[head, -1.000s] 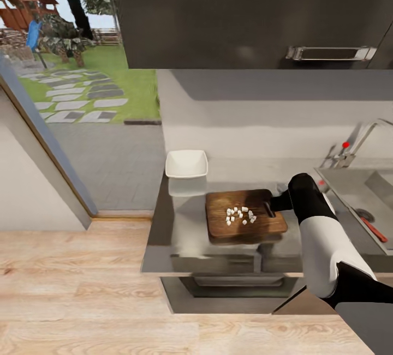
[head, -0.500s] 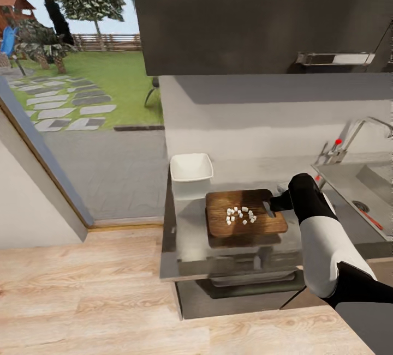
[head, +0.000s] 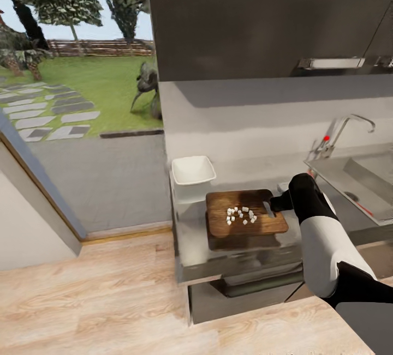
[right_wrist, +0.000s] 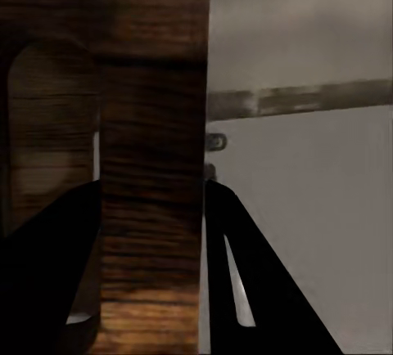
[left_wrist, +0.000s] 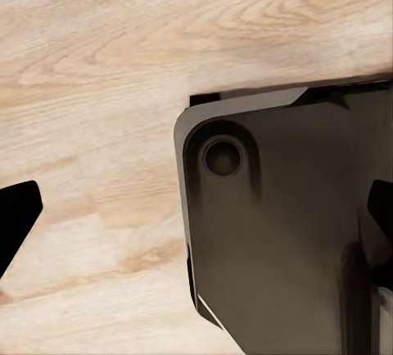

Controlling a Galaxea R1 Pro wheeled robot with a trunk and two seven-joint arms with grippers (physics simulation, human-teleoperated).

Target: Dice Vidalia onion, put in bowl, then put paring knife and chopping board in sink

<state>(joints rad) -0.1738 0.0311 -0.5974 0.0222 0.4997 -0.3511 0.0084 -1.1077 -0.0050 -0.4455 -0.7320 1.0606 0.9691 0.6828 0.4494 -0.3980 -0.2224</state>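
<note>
Right gripper (head: 274, 203) closed on the slotted short end of the chopping board (head: 245, 218), one finger (right_wrist: 49, 273) through the handle slot, the other (right_wrist: 246, 281) outside the board's end edge, as seen in the right wrist view. Board held near the centre of the head view, over the countertop (head: 188, 235); whether lifted clear or resting, cannot tell. Long axis running left to right across the frame, handle end toward the right, free short end toward the left. Diced Vidalia onion (head: 240, 215) scattered loose near the middle of the board. Bowl (head: 193, 170) just up and left of the board, near the counter's left end. Sink (head: 355, 178) at the right edge, a thin red streak in the basin, probably the paring knife (head: 364, 209).

Board judged stiff and fairly heavy for an end grip, so likely to droop at the far end; better kept level. Cubes light and free to slide, so any tilt toward the bowl kept slow.

Left gripper (left_wrist: 196, 216) spread wide, holding nothing, above pale wood floor.
</note>
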